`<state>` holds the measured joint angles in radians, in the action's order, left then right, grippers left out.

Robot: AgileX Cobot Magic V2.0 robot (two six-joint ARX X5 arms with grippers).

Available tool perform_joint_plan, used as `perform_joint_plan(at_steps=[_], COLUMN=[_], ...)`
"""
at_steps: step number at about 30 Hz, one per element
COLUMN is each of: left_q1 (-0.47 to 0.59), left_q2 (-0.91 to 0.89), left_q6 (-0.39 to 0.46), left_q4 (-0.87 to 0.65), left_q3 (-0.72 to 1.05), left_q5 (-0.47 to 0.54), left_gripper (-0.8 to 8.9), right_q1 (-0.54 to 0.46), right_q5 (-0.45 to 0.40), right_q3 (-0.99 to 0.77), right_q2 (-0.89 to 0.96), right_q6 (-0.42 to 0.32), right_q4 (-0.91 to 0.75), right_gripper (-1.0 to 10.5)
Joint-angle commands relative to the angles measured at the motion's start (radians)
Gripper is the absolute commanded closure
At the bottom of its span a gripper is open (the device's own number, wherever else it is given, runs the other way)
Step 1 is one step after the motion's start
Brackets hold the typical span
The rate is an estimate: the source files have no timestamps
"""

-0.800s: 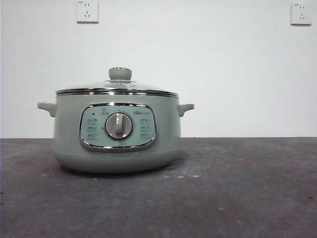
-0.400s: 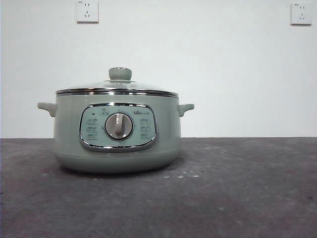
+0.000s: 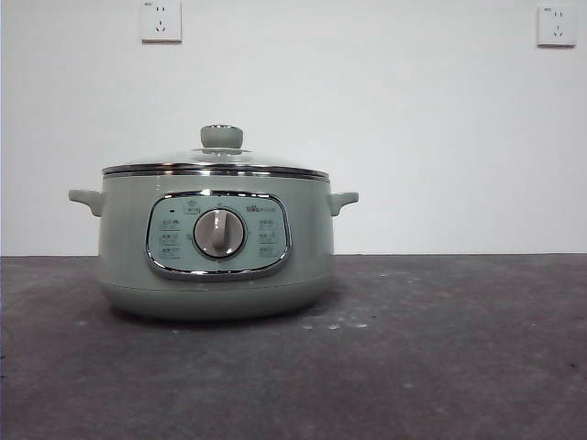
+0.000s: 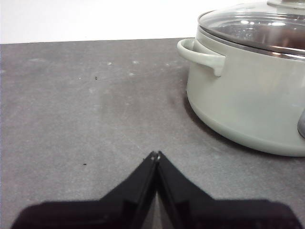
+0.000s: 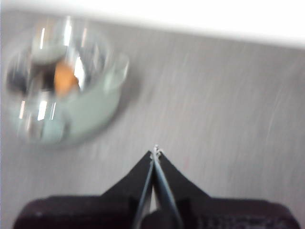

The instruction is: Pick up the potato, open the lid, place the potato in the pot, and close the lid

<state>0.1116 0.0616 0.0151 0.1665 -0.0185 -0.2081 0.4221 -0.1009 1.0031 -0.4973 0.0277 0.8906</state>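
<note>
We see the sage-green pot (image 3: 215,247) standing upright on the dark grey table (image 3: 440,357), left of the middle in the front view, its chrome-framed control panel (image 3: 218,235) and silver dial (image 3: 220,233) facing us. The glass lid (image 3: 216,163) sits closed on the pot's rim, its green knob (image 3: 222,137) on top. Two small handles stick out from the pot's sides. Behind it is a white wall with two sockets (image 3: 160,20) high up.

No arm shows in the front view. Our left gripper (image 4: 156,155) hangs low over the bare table, its two black jaws pressed together at the tips and holding nothing; the pot stands near it, to one side, with one handle (image 4: 200,53) turned toward it. Our right gripper (image 5: 155,151) is higher, well apart from the pot, jaws likewise closed tip to tip and empty. That view is blurred, but through the lid (image 5: 55,78) we make out an orange patch, the potato (image 5: 65,81), lying inside the pot (image 5: 66,102).
</note>
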Motion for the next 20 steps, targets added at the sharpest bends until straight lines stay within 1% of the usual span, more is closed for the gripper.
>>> perform_joint_plan(at_steps=[1,3,6,9,14,20], left_q1=[0.003,0.003,0.003,0.003,0.003,0.003], left_q2=[0.000,0.000,0.000,0.000,0.000,0.001], left_q6=[-0.005,-0.005,-0.005,-0.005,-0.005,-0.005], left_q4=[-0.007,-0.007,-0.007,-0.007,-0.007,-0.007], left_q3=[0.009,0.009,0.009,0.009,0.009,0.009], left_q5=[-0.001,-0.001,-0.001,-0.001,-0.001,-0.001], left_gripper=[8.17,8.17,8.17,8.17,8.17,8.17], right_q1=[-0.154,-0.261,-0.333,-0.371,-0.379,-0.379], right_q5=[0.022,0.023,0.023,0.023,0.022,0.023], right_q3=[-0.136,-0.285,-0.449,-0.608,-0.829,-0.982], right_q2=[0.074,0.134,0.197,0.268,0.382,0.485], right_q6=[-0.033,-0.035,-0.032,-0.032,-0.032,-0.027], right_q4=[-0.240,-0.424,-0.583,-0.704,-0.839,-0.844], right_gripper=[9.5,9.5,9.5,9.5,9.5,9.5])
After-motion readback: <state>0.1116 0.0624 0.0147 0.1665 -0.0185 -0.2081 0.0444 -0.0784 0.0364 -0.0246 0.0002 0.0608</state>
